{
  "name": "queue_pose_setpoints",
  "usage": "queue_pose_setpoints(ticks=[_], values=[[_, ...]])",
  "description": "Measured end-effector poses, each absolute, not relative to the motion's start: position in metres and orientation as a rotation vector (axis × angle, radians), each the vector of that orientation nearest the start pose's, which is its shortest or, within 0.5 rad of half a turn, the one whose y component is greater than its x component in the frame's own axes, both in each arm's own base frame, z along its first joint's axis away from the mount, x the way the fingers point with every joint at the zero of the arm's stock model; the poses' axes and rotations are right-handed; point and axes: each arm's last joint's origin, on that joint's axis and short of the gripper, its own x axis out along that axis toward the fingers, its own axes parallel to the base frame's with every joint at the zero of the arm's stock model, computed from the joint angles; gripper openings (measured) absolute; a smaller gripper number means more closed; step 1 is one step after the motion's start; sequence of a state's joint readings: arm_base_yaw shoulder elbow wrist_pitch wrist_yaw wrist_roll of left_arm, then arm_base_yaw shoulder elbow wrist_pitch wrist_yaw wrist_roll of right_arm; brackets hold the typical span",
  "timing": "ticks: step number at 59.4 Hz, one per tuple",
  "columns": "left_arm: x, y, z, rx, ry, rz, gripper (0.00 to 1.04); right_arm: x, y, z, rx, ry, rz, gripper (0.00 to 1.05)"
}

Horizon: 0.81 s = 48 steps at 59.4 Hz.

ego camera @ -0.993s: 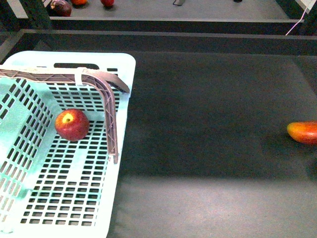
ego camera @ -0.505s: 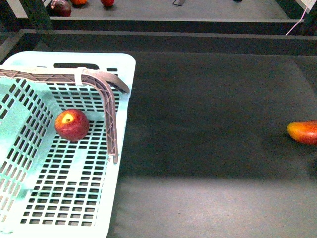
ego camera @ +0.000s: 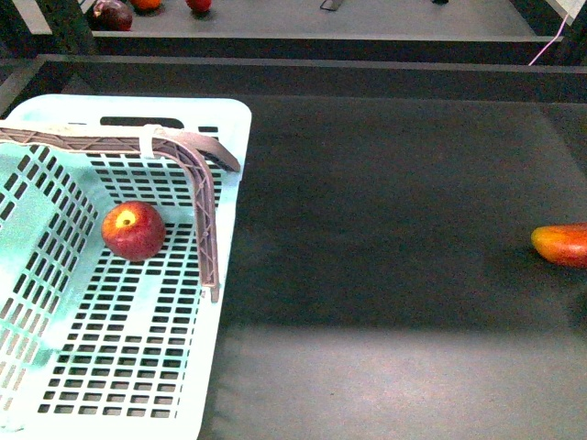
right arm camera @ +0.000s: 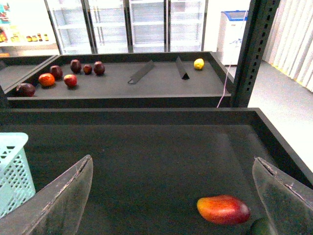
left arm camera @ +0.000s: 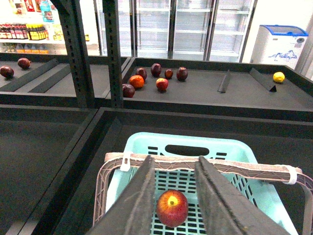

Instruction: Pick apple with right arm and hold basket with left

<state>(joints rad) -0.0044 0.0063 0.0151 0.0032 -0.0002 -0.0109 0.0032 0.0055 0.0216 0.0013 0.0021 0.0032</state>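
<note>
The red apple (ego camera: 133, 231) with a yellowish stem patch lies on the floor of the aqua slotted basket (ego camera: 220, 330) at the left of the dark table. The basket's brownish lattice handle (ego camera: 205, 220), with a white band, reaches over the basket and bends down along its right wall, beside the apple and not touching it. In the left wrist view my left gripper (left arm camera: 174, 161) is open, and the apple (left arm camera: 171, 208) shows between its jaws inside the basket (left arm camera: 146, 143). My right gripper (right arm camera: 172, 161) is open and empty above the table, far right of the basket (right arm camera: 12, 171).
An elongated red-orange fruit (ego camera: 561, 245) lies at the table's right edge and shows in the right wrist view (right arm camera: 223, 209), with a dark green thing (right arm camera: 264, 227) beside it. A raised rim bounds the table. The shelf behind holds several fruits (left arm camera: 156, 78), one of them dark purple (ego camera: 112, 13).
</note>
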Motion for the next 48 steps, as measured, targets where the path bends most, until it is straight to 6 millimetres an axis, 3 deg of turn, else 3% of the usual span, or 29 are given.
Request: queue_pose_setpoints(ticks=[22,48], values=[[0.0972,-0.0004,0.1684,-0.011,-0.012,-0.004,0.98,0.0967,0.0003,0.1706,0.003,-0.017,0.001,0.96],[0.0972,-0.0004,0.1684,-0.009,-0.012,-0.004,0.98,0.0967,0.0003,0.1706,0.003,-0.017,0.001,0.96]])
